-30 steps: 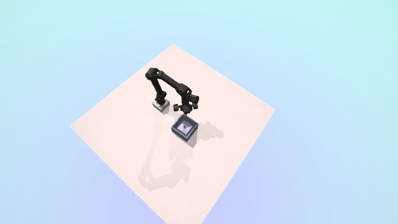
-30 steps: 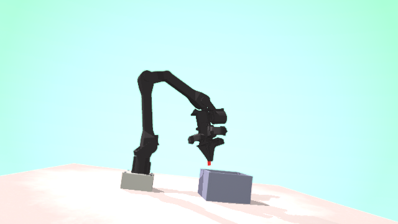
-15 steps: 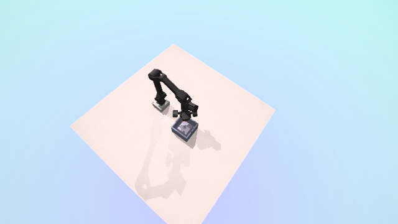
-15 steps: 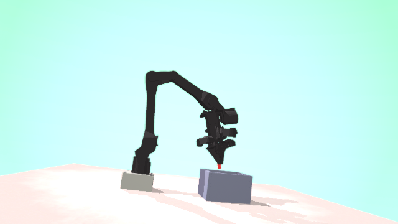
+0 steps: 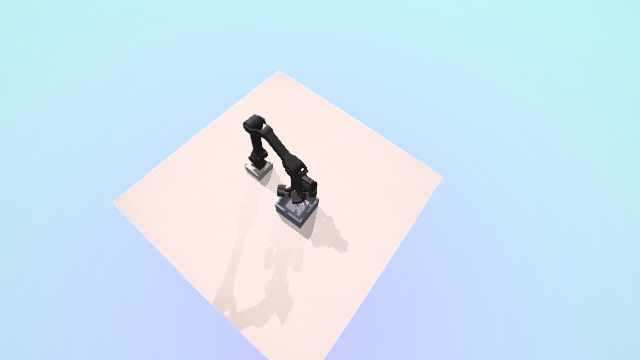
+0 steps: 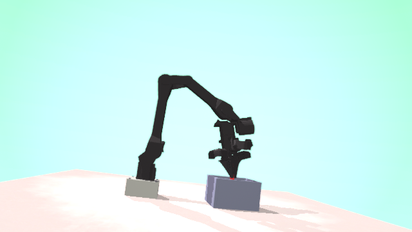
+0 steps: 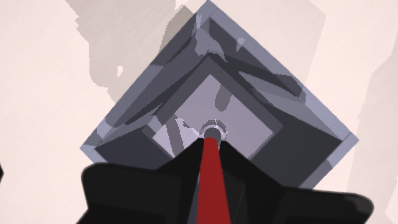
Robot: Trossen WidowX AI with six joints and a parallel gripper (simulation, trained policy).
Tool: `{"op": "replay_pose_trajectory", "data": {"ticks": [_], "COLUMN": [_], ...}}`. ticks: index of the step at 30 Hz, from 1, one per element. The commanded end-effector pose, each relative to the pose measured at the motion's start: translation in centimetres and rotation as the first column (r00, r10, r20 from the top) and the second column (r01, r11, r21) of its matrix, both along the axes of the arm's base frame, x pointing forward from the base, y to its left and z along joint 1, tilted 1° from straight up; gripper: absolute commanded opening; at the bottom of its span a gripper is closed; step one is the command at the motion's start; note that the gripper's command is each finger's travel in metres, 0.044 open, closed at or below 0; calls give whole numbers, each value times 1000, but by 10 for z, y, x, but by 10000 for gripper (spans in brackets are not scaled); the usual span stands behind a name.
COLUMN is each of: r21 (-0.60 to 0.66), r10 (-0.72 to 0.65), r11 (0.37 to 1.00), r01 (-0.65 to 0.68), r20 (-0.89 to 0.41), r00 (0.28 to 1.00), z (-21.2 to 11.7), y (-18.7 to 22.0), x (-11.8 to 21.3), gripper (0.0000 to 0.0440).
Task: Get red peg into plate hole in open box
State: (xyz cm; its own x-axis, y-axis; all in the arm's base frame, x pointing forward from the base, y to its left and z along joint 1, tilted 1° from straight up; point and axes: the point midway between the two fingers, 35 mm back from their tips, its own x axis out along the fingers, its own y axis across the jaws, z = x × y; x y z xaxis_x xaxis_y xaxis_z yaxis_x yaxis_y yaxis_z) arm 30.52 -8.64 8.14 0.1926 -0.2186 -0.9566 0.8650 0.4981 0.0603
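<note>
Barely inside rim, red peg (image 6: 232, 178) (image 7: 213, 185).

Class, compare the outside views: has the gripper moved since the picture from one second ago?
Yes. The gripper has moved right and down against the box in the exterior view.
</note>
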Motion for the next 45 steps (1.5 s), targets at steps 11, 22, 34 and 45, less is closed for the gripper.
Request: {"op": "replay_pose_trajectory", "data": {"ticks": [11, 22, 34, 45], "r21": [17, -18, -87, -131], "r10": [43, 70, 68, 57], "r11": [999, 997, 994, 990], "r01": [-41, -71, -69, -53], "r20": [-89, -76, -13, 26], "r00": [995, 995, 998, 998], "z": [-32, -24, -6, 5], "y": [-11, -32, -59, -74], "x": [1, 30, 57, 68], "gripper": [157, 379, 440, 440]}}
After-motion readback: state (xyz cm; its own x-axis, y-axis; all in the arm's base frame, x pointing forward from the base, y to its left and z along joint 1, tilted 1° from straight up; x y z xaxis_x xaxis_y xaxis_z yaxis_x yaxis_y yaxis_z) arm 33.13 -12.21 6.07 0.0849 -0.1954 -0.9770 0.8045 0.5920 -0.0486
